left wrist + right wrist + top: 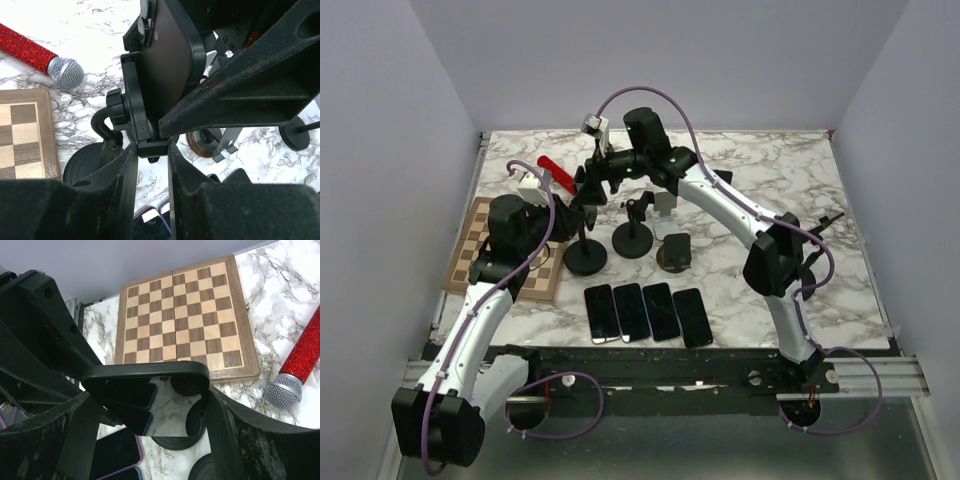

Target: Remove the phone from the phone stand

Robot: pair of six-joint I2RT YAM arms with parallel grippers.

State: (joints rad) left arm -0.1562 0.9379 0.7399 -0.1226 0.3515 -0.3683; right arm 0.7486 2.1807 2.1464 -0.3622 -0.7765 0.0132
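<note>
The phone (pixel 150 374), dark-cased with a glossy black screen, sits upright in the cradle of the black phone stand (pixel 131 100). My right gripper (pixel 148 399) is shut on it, one finger against each side edge. Seen from the left wrist, the phone (pixel 170 65) leans in the cradle with a right finger (pixel 240 95) beside it. My left gripper (pixel 152 146) is shut on the stand's bottom clamp tab. From above, both grippers meet over the stand's round base (pixel 585 257), and the phone is mostly hidden by them.
Several phones (pixel 645 312) lie side by side near the front edge. A second stand (pixel 633 240) and a small brown-based holder (pixel 672 252) stand to the right. A chessboard (pixel 480 245) lies at the left, with a red microphone (pixel 557 172) behind it.
</note>
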